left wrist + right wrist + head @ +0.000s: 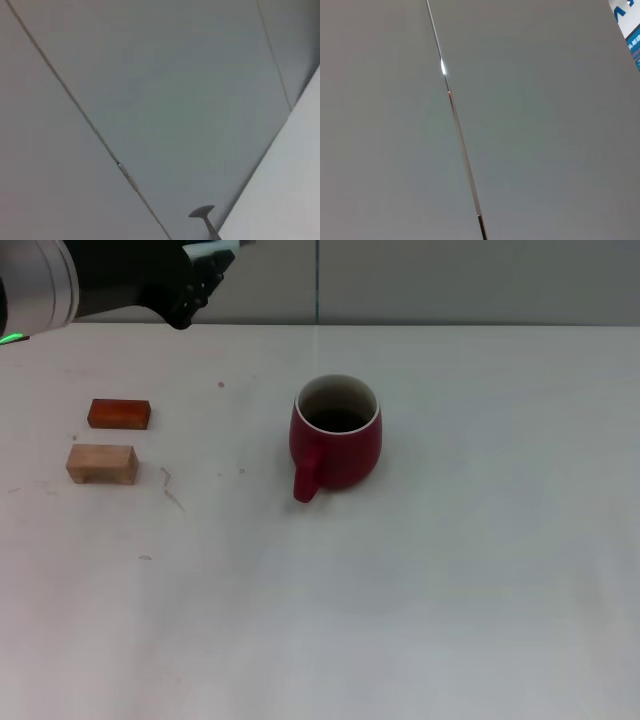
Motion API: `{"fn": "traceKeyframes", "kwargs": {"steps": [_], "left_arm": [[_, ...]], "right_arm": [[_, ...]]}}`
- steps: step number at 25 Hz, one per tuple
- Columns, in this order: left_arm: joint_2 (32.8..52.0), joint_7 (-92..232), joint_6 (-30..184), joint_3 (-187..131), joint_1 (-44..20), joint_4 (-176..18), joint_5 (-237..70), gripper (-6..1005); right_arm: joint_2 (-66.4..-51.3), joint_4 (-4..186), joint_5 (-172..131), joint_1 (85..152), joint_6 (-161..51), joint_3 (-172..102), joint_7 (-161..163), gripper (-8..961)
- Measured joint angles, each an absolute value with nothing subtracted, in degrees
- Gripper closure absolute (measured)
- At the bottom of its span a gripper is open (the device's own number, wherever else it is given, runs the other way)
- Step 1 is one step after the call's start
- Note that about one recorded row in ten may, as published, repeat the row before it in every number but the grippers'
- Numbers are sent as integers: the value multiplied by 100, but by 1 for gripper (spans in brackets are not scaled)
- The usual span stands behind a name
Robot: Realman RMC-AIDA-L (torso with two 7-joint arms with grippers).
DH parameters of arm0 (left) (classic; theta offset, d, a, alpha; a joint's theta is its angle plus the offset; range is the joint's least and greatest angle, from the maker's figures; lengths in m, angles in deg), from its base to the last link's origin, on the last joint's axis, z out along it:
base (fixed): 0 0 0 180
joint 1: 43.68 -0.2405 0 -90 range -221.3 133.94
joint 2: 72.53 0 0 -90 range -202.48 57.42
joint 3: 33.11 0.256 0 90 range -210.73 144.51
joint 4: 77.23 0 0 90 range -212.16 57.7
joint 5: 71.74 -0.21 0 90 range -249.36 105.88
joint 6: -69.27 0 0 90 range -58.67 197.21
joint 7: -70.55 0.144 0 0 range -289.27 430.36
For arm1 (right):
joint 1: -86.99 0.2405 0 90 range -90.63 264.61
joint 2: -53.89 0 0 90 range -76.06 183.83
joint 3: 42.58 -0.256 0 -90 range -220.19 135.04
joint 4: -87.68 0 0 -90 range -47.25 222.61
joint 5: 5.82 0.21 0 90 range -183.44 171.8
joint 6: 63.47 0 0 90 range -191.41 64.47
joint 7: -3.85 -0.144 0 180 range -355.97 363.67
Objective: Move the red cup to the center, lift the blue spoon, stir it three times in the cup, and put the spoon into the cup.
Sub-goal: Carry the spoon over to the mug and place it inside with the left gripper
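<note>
The table [450, 580] is a broad, pale, matte surface with a few faint scuffs and specks, and behind it runs a smooth grey wall [450, 280] split by a thin vertical seam.

The red cup [335, 437] stands upright near the table's middle, a little toward twelve o'clock. It is a rounded, glossy dark-red ceramic mug with a pale rim. Its single red handle points toward seven o'clock. The inside is dark and nothing solid shows in it.

The left arm [110, 275] reaches in at about eleven o'clock, a silver sleeve ending in black housing, raised above the table's far edge. Its fingers are closed on the blue spoon. Its wrist camera sees only wall panels, a strip of table edge, and the grey metal bowl and neck of the blue spoon [203, 215] poking into view against the wall.

At nine o'clock from the cup lie two small rectangular blocks, close together but apart: a pale wooden block [101, 463], and beyond it an orange-red block [119, 413].

The right gripper appears nowhere.
</note>
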State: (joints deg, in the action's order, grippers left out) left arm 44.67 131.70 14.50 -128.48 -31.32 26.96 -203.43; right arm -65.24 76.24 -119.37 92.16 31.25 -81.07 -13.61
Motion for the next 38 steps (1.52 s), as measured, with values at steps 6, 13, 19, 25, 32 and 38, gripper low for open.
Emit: {"fn": "traceKeyframes", "kwargs": {"steps": [6,13,19,25,32,38], "left_arm": [[4505,13487,91,-13343,-2700,2736,-20416,829],[4513,13537,-1130,-13355,-2371,3005,-20440,829],[4524,13560,-1260,-13143,-2148,2916,-20626,829],[4539,13568,-1148,-12943,-1869,2457,-20910,829],[4542,13573,-1022,-12944,-1674,2096,-21122,829],[4542,13589,-948,-12944,-1479,1685,-21281,829]], "right_arm": [[-6521,7626,-11920,9205,3167,-8107,-1364,137],[-6520,7626,-11912,9200,3172,-8107,-1364,137],[-6520,7626,-11913,9206,3172,-8107,-1364,137],[-6525,7632,-11912,9172,3172,-8107,-1364,137],[-6529,7634,-11913,9161,3172,-8107,-1364,137],[-6530,7645,-11916,9125,3223,-8108,-1364,137]]}}
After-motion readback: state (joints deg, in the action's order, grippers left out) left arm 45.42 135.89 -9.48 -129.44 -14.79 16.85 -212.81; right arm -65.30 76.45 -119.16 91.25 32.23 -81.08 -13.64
